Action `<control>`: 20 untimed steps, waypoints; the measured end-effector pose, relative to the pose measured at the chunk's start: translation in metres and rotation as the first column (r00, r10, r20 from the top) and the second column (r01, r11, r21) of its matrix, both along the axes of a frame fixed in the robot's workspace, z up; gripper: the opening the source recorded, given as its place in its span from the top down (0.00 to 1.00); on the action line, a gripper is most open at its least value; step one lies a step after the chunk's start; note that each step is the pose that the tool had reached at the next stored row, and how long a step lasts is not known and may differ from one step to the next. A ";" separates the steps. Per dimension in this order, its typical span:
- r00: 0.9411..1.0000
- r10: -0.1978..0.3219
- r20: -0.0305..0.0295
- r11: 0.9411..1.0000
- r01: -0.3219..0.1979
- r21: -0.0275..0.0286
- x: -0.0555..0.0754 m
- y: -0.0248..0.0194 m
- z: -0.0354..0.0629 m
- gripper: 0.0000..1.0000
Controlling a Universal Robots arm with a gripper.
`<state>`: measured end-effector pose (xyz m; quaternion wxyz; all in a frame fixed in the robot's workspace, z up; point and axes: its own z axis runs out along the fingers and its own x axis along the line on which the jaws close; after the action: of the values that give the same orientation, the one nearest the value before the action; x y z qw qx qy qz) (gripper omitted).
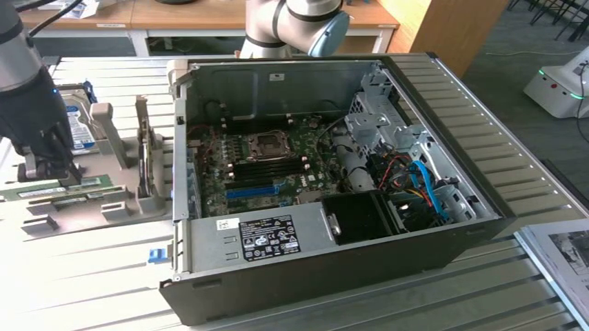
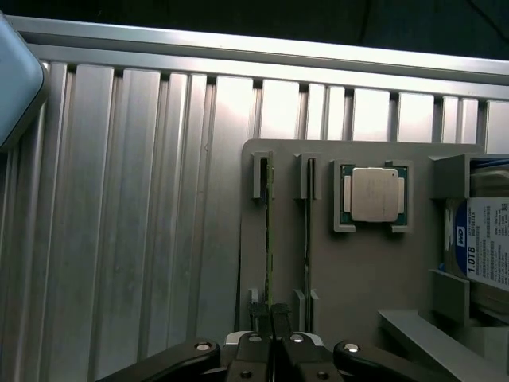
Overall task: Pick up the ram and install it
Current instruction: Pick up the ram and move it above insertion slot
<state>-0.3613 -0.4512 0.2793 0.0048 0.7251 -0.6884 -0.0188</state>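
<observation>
Hand (image 2: 271, 322) pinched tight on ram (image 2: 268, 231); it is held edge-up above holder (image 2: 358, 270) slots, so I can straddle it.

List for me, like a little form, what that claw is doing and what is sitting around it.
gripper: shut on the ram, low over the gray holder
ram: held on edge above the holder's slots, with a second stick beside it
also on the holder: processor chip, hard drive
computer case: open, motherboard exposed
</observation>
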 end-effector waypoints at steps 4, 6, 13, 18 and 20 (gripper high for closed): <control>1.000 0.000 0.000 1.000 0.000 0.000 0.000 0.0000 0.0081 0.88; 1.000 0.000 0.000 1.000 0.000 0.000 0.000 0.0000 0.0119 0.88; 1.000 0.000 0.000 1.000 0.000 0.000 0.001 0.0000 0.0258 0.88; 1.000 0.000 0.000 1.000 0.000 0.000 0.001 0.0000 0.0335 0.88; 1.000 0.000 0.000 1.000 0.000 0.000 0.001 0.0000 0.0364 0.88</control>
<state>-0.3605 -0.4511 0.3156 0.0048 0.7251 -0.6884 -0.0187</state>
